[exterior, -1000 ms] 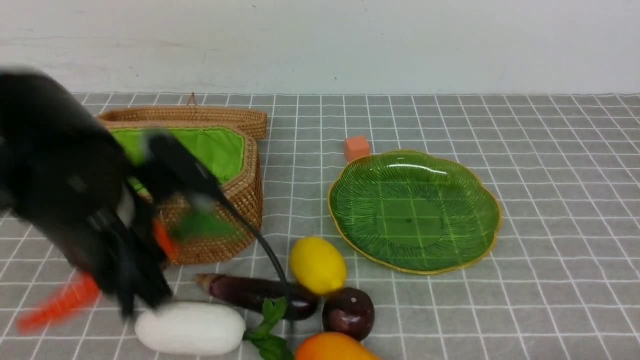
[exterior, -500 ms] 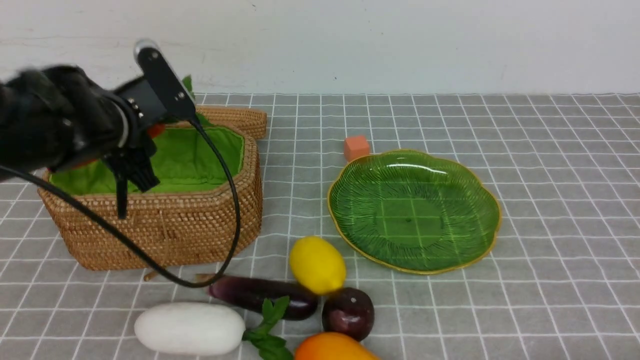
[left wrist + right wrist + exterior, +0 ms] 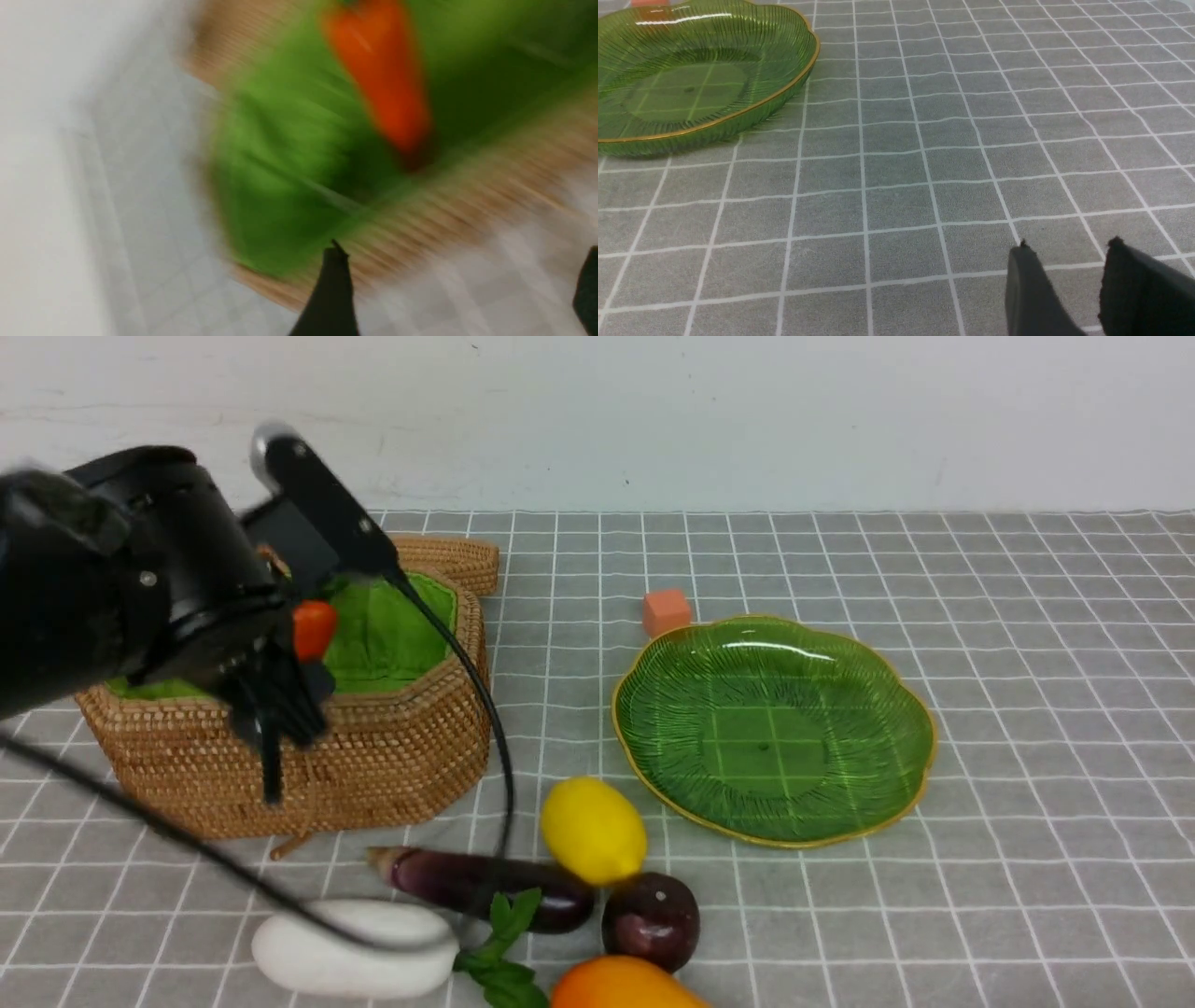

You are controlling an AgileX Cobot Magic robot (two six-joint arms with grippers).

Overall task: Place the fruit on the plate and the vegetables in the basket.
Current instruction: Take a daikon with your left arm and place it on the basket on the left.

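Note:
My left gripper (image 3: 273,733) hangs over the front wall of the woven basket (image 3: 392,775), jaws wide apart with nothing between them (image 3: 462,284). An orange carrot (image 3: 313,627) shows against the green lining, blurred in the left wrist view (image 3: 383,84). In front of the basket lie the white radish (image 3: 345,957), purple eggplant (image 3: 467,882), lemon (image 3: 593,829), maroon plum (image 3: 651,921) and mango (image 3: 621,989). The green plate (image 3: 775,728) holds nothing. My right gripper (image 3: 1069,245) stands open over bare cloth, right of the plate (image 3: 691,88).
The basket's lid (image 3: 448,555) leans behind the basket. A small orange cube (image 3: 666,611) sits at the plate's far edge. The left arm's black cable (image 3: 499,775) droops across the eggplant and radish. A white wall closes the back.
My left arm rose from beside the radish with the carrot, swung over the basket, and its jaws opened. The carrot now lies free in the basket. The right arm stayed still.

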